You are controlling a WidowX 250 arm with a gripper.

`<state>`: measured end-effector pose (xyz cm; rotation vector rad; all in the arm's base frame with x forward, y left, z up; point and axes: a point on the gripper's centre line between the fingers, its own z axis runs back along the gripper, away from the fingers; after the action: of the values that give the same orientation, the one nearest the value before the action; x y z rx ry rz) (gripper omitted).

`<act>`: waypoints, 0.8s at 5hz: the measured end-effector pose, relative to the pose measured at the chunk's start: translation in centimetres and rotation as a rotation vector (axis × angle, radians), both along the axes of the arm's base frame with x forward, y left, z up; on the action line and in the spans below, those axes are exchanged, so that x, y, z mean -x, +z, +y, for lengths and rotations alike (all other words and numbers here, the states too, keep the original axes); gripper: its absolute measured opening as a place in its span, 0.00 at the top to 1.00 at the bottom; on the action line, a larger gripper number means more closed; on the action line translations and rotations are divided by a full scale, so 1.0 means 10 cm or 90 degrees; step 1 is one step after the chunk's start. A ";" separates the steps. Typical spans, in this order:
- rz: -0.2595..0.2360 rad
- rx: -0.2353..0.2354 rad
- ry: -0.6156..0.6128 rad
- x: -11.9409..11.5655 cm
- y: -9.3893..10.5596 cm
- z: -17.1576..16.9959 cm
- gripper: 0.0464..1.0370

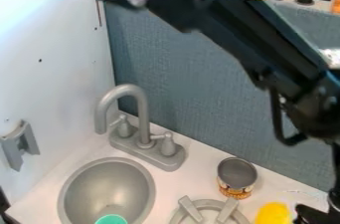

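Reference point: grey faucet (143,121), standing at the back edge of the white worktop (69,173). 1 black arm (219,24) slants down from above and behind it to its far right. Hand (313,215): low, well right of the faucet; from where I stand I cannot tell how far open it is or whether it has hold of anything. Nearest to it: 1 rounded yellow object (273,214), just beside, lower right of the faucet. 1 open can (237,178), upright, right of the faucet. 1 grey burner ring (176,216), in front and to the right. 1 oval sink (100,185), front left, 1 teal item (112,219) inside.
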<state>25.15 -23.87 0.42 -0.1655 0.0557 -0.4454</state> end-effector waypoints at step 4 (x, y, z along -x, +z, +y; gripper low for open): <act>-0.037 -0.028 -0.042 -0.32 -0.25 -0.16 0.54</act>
<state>28.36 -25.44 -2.10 -0.1074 0.0140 -0.5135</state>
